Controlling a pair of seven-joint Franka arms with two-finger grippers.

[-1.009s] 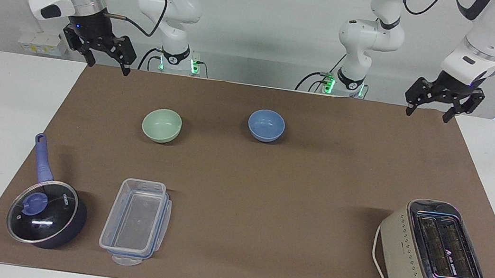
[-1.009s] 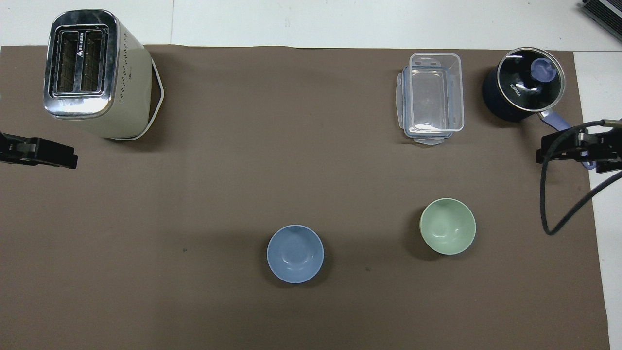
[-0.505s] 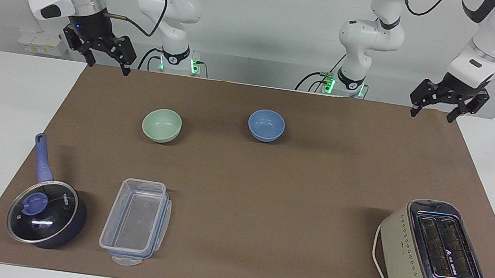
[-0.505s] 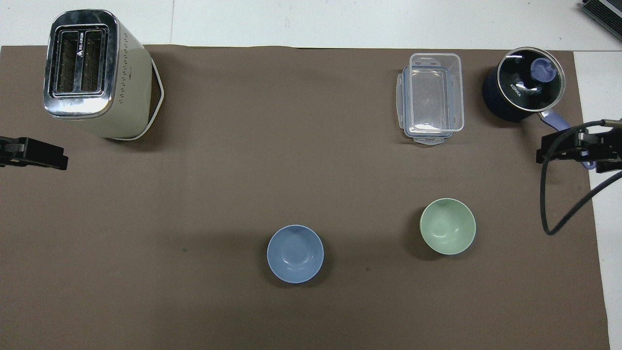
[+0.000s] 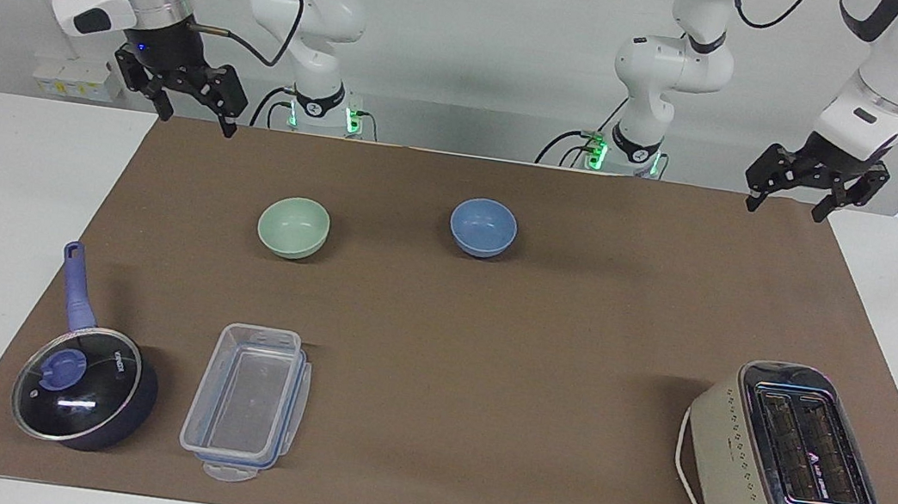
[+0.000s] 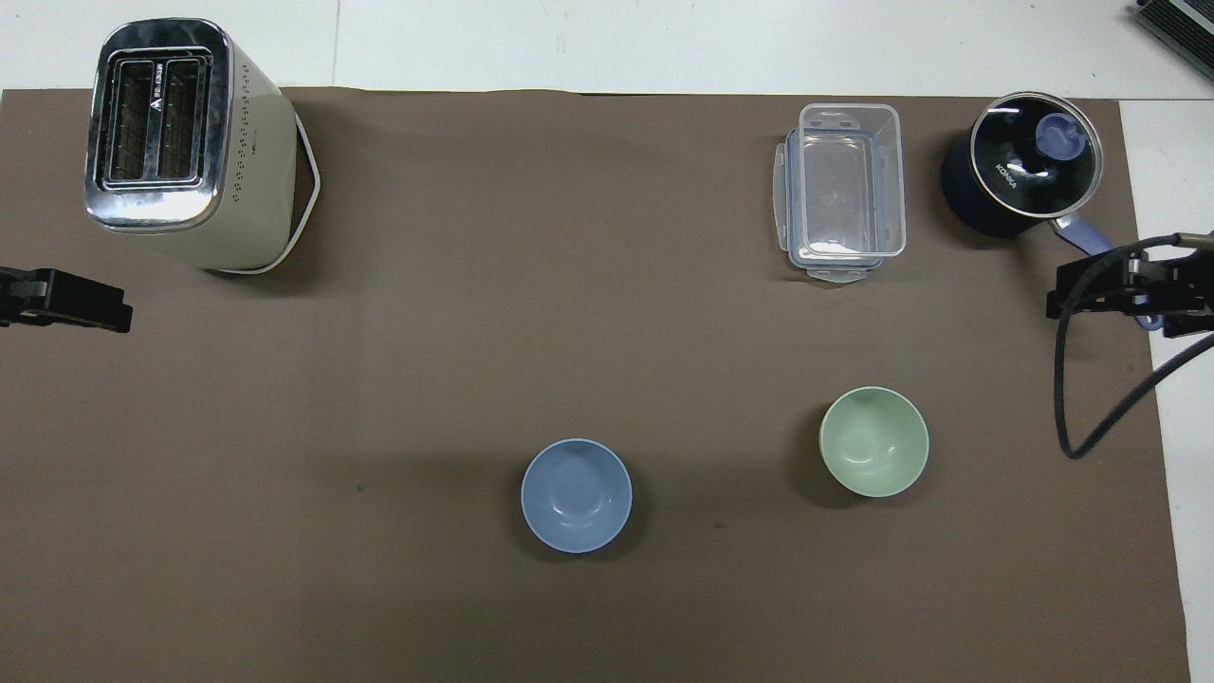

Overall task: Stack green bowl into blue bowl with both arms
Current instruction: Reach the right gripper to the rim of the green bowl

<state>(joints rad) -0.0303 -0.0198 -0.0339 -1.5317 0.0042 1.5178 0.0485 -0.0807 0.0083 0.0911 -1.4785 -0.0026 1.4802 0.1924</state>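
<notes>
The pale green bowl (image 5: 293,226) (image 6: 873,441) stands upright and empty on the brown mat, toward the right arm's end. The blue bowl (image 5: 483,227) (image 6: 576,494) sits apart from it near the mat's middle, a little nearer to the robots, also empty. My right gripper (image 5: 197,122) (image 6: 1129,289) hangs open and empty over the mat's edge at the right arm's end, well clear of the green bowl. At the left arm's end my left gripper (image 5: 784,211) (image 6: 66,302) is raised over the mat's edge, open and holding nothing.
A cream toaster (image 5: 786,461) (image 6: 190,142) stands far from the robots at the left arm's end. A clear lidless food box (image 5: 247,403) (image 6: 842,190) and a dark lidded pot (image 5: 83,395) (image 6: 1020,175) with a blue handle sit far out at the right arm's end.
The left gripper has drawn back a little toward its own end of the table. The right arm and both bowls have stayed still.
</notes>
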